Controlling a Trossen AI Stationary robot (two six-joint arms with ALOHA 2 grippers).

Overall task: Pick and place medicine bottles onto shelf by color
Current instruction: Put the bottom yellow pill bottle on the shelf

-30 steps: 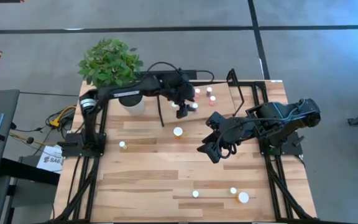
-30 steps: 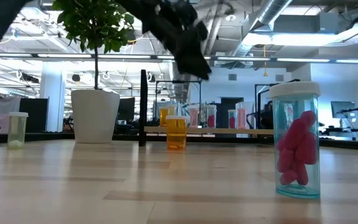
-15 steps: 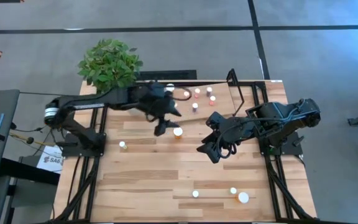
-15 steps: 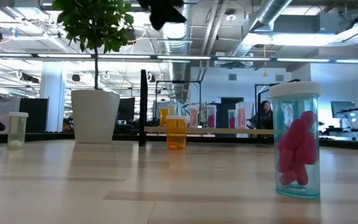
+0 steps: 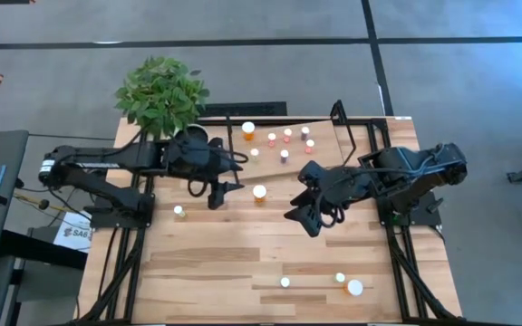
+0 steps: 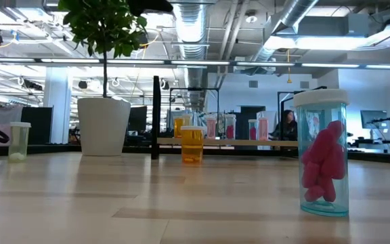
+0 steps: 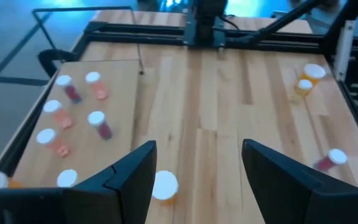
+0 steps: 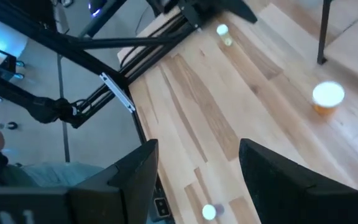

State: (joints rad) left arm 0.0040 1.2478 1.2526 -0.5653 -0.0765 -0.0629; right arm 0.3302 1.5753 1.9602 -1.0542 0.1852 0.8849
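The shelf [image 5: 324,131] stands at the table's far middle, and several white-capped medicine bottles [image 5: 284,156] stand on its board [image 7: 117,93]. An orange bottle [image 5: 260,192] stands alone on the table in front of it. My left gripper [image 5: 223,192] hovers open just left of that bottle [image 7: 163,186], touching nothing. Right of the bottle my right gripper [image 5: 299,222] also hangs open and empty above the table. A pale bottle [image 5: 178,211] stands toward the left. Up to three more [image 5: 340,278], one holding pink pills [image 6: 323,156], stand near the front edge.
A potted plant [image 5: 161,91] in a white pot [image 6: 103,125] stands at the far left corner beside the shelf's black upright [image 6: 156,115]. Bare planks [image 5: 234,254] lie between the two arms and the front bottles.
My left gripper has pulled back from over the shelf, moving toward the table's left and near side and rising out of the low view. Its jaws stay open. The shelf bottles it covered now show. My right gripper has stayed where it was.
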